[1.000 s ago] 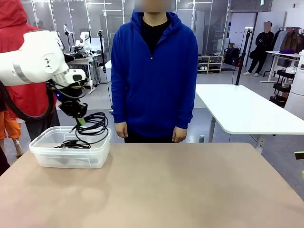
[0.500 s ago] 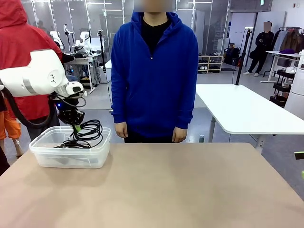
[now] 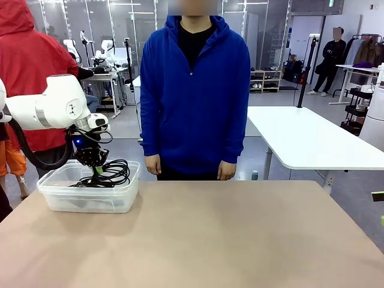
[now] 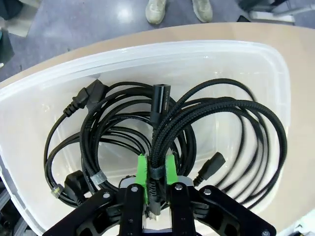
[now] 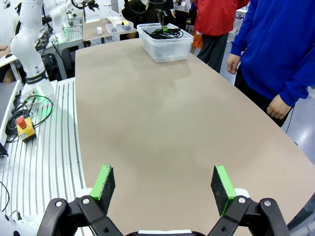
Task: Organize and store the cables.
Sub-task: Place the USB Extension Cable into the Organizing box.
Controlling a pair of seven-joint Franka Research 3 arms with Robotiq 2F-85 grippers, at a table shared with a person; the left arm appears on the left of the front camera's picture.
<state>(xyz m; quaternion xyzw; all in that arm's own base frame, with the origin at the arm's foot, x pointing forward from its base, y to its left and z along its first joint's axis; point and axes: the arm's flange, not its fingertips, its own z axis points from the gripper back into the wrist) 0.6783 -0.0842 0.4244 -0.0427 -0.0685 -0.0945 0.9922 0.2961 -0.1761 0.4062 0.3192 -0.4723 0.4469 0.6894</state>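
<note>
The cables (image 4: 162, 128) lie in the bin (image 3: 90, 201) at the table's (image 3: 210, 240) left.

A person in a blue hoodie (image 3: 195, 90) stood at the table's (image 3: 240, 240) far edge, arms down. Behind, a white table (image 3: 306, 141) sat right; someone in red (image 3: 36, 66) waited left.

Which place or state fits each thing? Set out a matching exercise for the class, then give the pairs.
Things:
1. braided cable
2. clear bin
3. right tool
4. person's hands

Places or states:
A. hanging at the table's far edge
B. open above bare tabletop
C. between the left tool's green pads, in the bin
D. on the table's left part, holding cables

Pairs: 1-C, 2-D, 3-B, 4-A
</note>
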